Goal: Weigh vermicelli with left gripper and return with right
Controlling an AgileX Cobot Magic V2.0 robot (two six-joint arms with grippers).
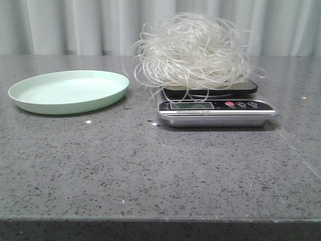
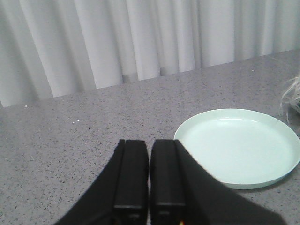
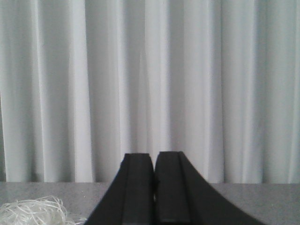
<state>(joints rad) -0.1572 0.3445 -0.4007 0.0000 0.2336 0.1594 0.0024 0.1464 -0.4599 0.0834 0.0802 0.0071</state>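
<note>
Both black grippers, left gripper [image 2: 149, 176] and right gripper [image 3: 154, 187], closed empty; fluffy whitish vermicelli tangle [image 1: 193, 52] sits on silver digital scale [image 1: 215, 111], pale green round plate [image 1: 69, 91] beside.

No text can be read. The scale [image 1: 215, 111] carries a display and a small printed line below it. Both are too blurred to make out.

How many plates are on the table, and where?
1. A pale green plate sits on the table's left side, beside the scale that carries the noodles. It holds nothing. No other plate shows in any view.
</note>
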